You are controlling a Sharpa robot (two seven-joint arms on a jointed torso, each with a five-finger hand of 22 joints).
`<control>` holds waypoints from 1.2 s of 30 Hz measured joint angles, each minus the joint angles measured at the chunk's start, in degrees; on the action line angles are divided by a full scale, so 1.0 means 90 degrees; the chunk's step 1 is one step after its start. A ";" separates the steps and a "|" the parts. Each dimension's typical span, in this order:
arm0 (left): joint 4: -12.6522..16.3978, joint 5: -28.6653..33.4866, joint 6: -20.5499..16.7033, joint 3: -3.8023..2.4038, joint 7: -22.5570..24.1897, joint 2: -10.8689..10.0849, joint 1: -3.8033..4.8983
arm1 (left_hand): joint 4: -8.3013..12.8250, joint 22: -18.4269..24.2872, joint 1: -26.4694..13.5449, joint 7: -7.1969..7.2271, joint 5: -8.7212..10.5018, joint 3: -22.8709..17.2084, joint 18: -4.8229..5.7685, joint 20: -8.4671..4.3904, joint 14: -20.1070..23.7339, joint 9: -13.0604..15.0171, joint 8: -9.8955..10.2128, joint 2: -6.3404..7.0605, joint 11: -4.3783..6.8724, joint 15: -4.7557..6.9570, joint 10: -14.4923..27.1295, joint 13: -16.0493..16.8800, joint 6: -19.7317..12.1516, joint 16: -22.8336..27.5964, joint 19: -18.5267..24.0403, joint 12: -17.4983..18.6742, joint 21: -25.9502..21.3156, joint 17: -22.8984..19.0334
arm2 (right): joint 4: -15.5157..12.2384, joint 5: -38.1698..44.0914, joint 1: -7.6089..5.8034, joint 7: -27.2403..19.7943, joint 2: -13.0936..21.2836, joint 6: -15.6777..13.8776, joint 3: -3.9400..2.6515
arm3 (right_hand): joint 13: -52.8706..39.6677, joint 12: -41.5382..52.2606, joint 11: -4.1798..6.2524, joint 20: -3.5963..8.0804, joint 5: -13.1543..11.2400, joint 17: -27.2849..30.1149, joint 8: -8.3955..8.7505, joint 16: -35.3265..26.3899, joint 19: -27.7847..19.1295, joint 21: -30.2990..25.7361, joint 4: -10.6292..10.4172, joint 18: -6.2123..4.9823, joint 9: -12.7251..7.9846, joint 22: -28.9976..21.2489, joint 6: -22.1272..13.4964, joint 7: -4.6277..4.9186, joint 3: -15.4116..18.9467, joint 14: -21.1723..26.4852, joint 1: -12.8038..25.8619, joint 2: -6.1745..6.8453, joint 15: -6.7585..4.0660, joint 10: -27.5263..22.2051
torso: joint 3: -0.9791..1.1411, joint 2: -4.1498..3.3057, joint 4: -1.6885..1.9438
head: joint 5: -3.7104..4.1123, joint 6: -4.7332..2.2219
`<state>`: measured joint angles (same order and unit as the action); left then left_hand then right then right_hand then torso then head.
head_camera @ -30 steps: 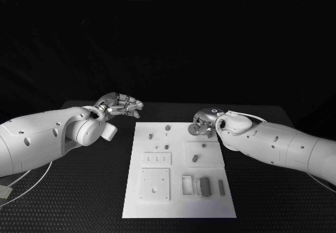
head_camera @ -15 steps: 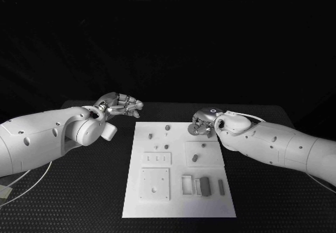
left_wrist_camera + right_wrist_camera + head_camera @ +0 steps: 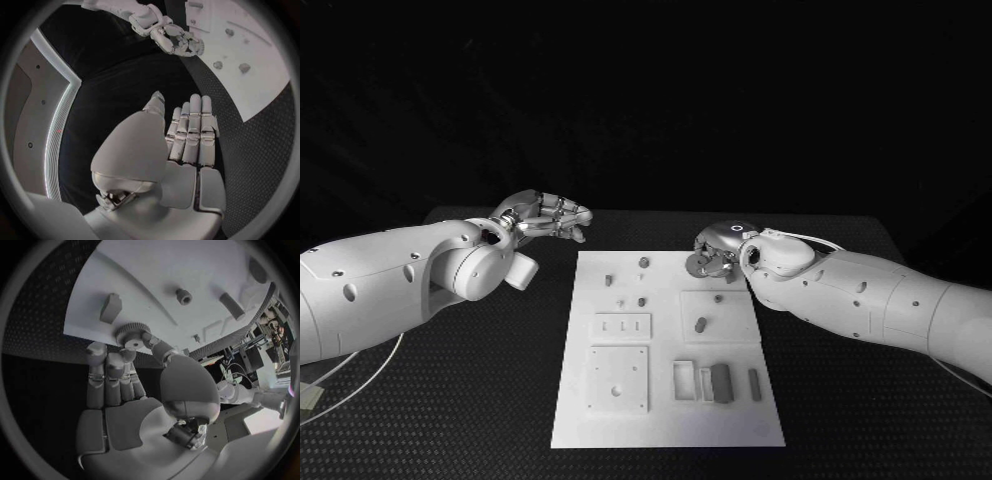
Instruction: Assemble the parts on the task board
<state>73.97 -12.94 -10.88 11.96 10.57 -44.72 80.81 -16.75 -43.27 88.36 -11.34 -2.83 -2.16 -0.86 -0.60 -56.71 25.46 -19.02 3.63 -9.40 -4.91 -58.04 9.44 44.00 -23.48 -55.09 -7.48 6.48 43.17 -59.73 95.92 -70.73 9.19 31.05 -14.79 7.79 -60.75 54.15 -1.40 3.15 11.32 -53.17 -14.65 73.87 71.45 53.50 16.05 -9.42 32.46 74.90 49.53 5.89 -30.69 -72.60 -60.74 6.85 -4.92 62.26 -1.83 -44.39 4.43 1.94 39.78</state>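
The white task board [image 3: 668, 420] lies in the middle of the black table. My right hand [image 3: 715, 258] hovers over the board's far right corner and pinches a small grey gear [image 3: 698, 265] between thumb and fingers; the right wrist view shows the gear [image 3: 130, 334] just above the board's edge [image 3: 187, 265]. My left hand [image 3: 548, 217] hangs off the board's far left corner, and in the left wrist view its fingers [image 3: 190, 132] lie straight and hold nothing. Grey parts sit on the board: a peg [image 3: 646, 263], an oblong piece [image 3: 700, 324] and a block [image 3: 720, 382].
The board also carries a slotted plate [image 3: 623, 326], a square plate with holes [image 3: 617, 378] and an open frame [image 3: 684, 380]. Black table [image 3: 459, 400] runs round the board on both sides. A white cable [image 3: 358, 385] trails at the near left.
My right hand has stayed in place with the gear still in its pinch. The left hand has stayed where it was.
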 measured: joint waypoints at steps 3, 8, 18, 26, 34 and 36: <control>0.0002 -0.0001 0.0000 0.0000 -0.0001 -0.0005 0.0000 | 0.0000 0.0000 0.0000 0.0000 0.0000 0.0000 0.0000 0.0000 0.0000 0.0000 0.0000 0.0000 0.0000 0.0000 0.0000 0.0000 0.0000 0.0000 0.0000 0.0000 0.0000 0.0000 | -0.0001 0.0002 0.0000 0.0000 0.0000 -0.0009 0.0002 | 0.0017 0.0000 0.0000 0.0000 0.0000 -0.0002 0.0000 0.0000 0.0000 0.0000 0.0000 0.0000 0.0008 0.0000 0.0011 -0.0011 0.0000 0.0000 0.0006 -0.0035 0.0000 0.0001 | 0.0001 0.0001 0.0000 | 0.0004 0.0000; 0.0004 -0.0003 0.0000 0.0000 -0.0002 -0.0008 0.0000 | 0.0000 0.0000 0.0000 0.0000 0.0000 0.0000 0.0000 0.0000 0.0000 0.0000 0.0000 0.0000 0.0000 0.0000 0.0000 0.0000 0.0000 0.0000 0.0000 0.0000 0.0000 0.0000 | -0.0015 0.0005 0.0001 0.0000 0.0005 -0.0022 0.0003 | 0.0037 0.0024 0.0021 0.0000 -0.0001 -0.0006 -0.0034 0.0000 0.0000 0.0000 0.0001 -0.0010 0.0008 0.0000 0.0027 -0.0026 0.0001 0.0000 0.0042 -0.0192 0.0001 0.0022 | 0.0002 0.0001 0.0000 | 0.0009 -0.0004; 0.0007 -0.0006 0.0000 0.0000 -0.0003 -0.0013 0.0000 | 0.0000 0.0000 0.0000 0.0000 0.0000 0.0000 0.0000 0.0000 0.0000 0.0000 0.0000 0.0000 0.0000 0.0000 0.0000 0.0000 0.0000 0.0026 0.0000 0.0000 0.0000 0.0005 | -0.0074 0.0035 0.0014 0.0030 0.0035 -0.0115 0.0008 | 0.0058 0.0024 0.0031 -0.0001 -0.0001 -0.0012 -0.0036 0.0000 0.0001 0.0022 0.0000 -0.0033 0.0008 0.0000 0.0034 -0.0034 0.0001 -0.0020 0.0060 -0.0244 -0.0018 0.0034 | 0.0002 0.0001 0.0004 | 0.0015 -0.0025; 0.0006 -0.0008 -0.0001 0.0000 -0.0002 -0.0029 0.0000 | 0.0000 0.0000 0.0000 0.0000 0.0000 0.0000 0.0000 0.0000 0.0000 0.0000 0.0000 0.0000 0.0000 0.0000 0.0000 0.0000 0.0000 0.0025 0.0000 0.0000 0.0000 0.0004 | -0.0179 0.0130 0.0038 0.0111 0.0091 -0.0258 0.0013 | 0.0081 0.0024 0.0032 -0.0011 -0.0001 -0.0025 -0.0036 0.0000 0.0011 0.0048 0.0017 -0.0044 0.0011 0.0000 0.0047 -0.0047 0.0018 -0.0042 0.0059 -0.0244 -0.0039 0.0037 | 0.0002 0.0001 0.0009 | 0.0009 -0.0034; 0.0005 -0.0009 -0.0001 0.0000 -0.0001 -0.0034 0.0000 | 0.0000 0.0000 0.0000 0.0000 0.0000 0.0000 0.0000 0.0000 0.0000 0.0000 0.0000 0.0000 0.0000 0.0000 0.0000 0.0000 0.0000 0.0026 0.0000 0.0000 0.0000 0.0011 | -0.0373 0.0212 0.0028 0.0237 0.0180 -0.0349 -0.0035 | 0.0097 0.0048 0.0044 -0.0011 -0.0002 -0.0025 -0.0064 0.0000 0.0012 0.0056 0.0026 -0.0077 0.0086 0.0000 0.0081 -0.0081 0.0027 -0.0058 0.0058 -0.0242 -0.0055 0.0069 | -0.0002 0.0002 0.0005 | 0.0004 -0.0049; 0.0005 -0.0010 -0.0001 0.0000 -0.0001 -0.0035 0.0000 | 0.0000 0.0000 0.0000 0.0000 0.0000 0.0000 0.0000 0.0000 0.0000 0.0000 0.0000 0.0000 0.0000 0.0000 0.0000 0.0000 0.0000 0.0025 0.0000 0.0000 0.0000 0.0011 | -0.0475 0.0233 -0.0001 0.0275 0.0214 -0.0377 -0.0059 | 0.0102 0.0048 0.0044 -0.0011 -0.0002 -0.0029 -0.0064 0.0000 0.0012 0.0056 0.0026 -0.0080 0.0082 0.0000 0.0083 -0.0083 0.0027 -0.0058 0.0058 -0.0242 -0.0054 0.0070 | -0.0002 0.0003 0.0004 | 0.0003 -0.0052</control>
<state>74.02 -13.02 -10.89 11.96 10.57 -45.04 80.82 -16.74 -43.27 88.36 -11.34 -2.83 -2.16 -0.86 -0.60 -56.71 25.46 -19.02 3.63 -9.40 -4.92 -58.04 9.44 44.00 -23.25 -55.09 -7.48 6.48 43.26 -64.00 98.02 -70.73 11.66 32.97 -18.18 7.25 -59.83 54.58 -1.00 3.05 11.30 -53.43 -15.23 73.87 71.56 54.01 16.29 -10.14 33.20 74.90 50.28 5.14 -30.45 -73.12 -60.21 4.67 -5.41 62.89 -1.85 -44.36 4.47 1.97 39.31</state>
